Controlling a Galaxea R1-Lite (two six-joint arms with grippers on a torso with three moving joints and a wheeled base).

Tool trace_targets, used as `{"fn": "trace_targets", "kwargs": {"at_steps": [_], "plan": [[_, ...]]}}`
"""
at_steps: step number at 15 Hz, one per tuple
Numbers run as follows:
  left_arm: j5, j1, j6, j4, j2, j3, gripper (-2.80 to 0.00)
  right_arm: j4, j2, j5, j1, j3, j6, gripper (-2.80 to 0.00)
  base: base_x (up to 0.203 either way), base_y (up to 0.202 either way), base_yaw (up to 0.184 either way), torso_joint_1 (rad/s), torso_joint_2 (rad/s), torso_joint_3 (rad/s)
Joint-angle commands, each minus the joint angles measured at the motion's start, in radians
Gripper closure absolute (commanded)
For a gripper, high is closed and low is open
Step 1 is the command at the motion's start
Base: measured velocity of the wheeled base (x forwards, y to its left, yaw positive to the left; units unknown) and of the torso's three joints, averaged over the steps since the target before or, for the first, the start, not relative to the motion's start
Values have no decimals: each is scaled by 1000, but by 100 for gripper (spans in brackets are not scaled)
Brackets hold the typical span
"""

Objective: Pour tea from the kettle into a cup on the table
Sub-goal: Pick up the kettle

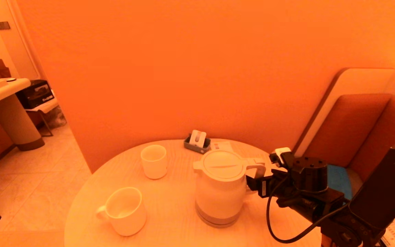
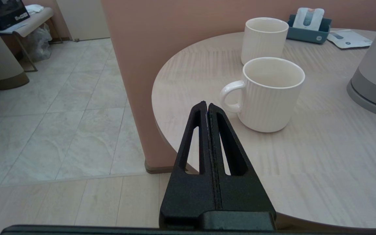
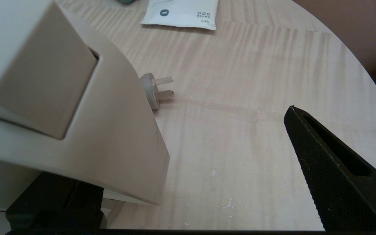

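We see the round desk [image 1: 170,212] of pale wood grain standing against an orange wall, and it carries all the things. The biggest thing on it is the white kettle [image 1: 220,188], which stands upright toward the right side of the desk, with its lid on and its spout pointing to the left. Its loop handle points to the right, toward our right arm.

Our right hand [image 1: 257,181] is at this handle. Its fingers are spread wide apart; in the right wrist view one finger [image 3: 335,176] stands free above the desk on one side, and the handle [image 3: 109,137] lies between it and the other finger. The fingers do not press on the handle.

Our left hand [image 2: 207,109] is well above desk height, by the near-left edge of the desk, with its two fingers pressed together and nothing between them.

A white mug [image 1: 125,211] with a side handle stands at the near-left of the desk. The smaller cup [image 1: 154,161] stands behind it, left of the kettle and well apart from it. A small grey holder [image 1: 196,142] is at the far edge, a flat packet [image 3: 180,13] lies beside it, and a plug [image 3: 155,89] lies behind the kettle.
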Motion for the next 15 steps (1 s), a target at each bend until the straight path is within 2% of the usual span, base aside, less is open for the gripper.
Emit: {"fn": "trace_targets", "kwargs": {"at_steps": [1, 14, 15], "plan": [[0, 0, 0, 0, 0, 0, 0, -7, -2, -1, 1, 0, 0, -280, 0, 0, 0, 0, 0, 0], [0, 0, 0, 0, 0, 0, 0, -7, -3, -7, 1, -1, -3, -280, 0, 0, 0, 0, 0, 0], [0, 0, 0, 0, 0, 0, 0, -7, 1, -9, 1, -11, -3, 0, 0, 0, 0, 0, 0, 0]]}}
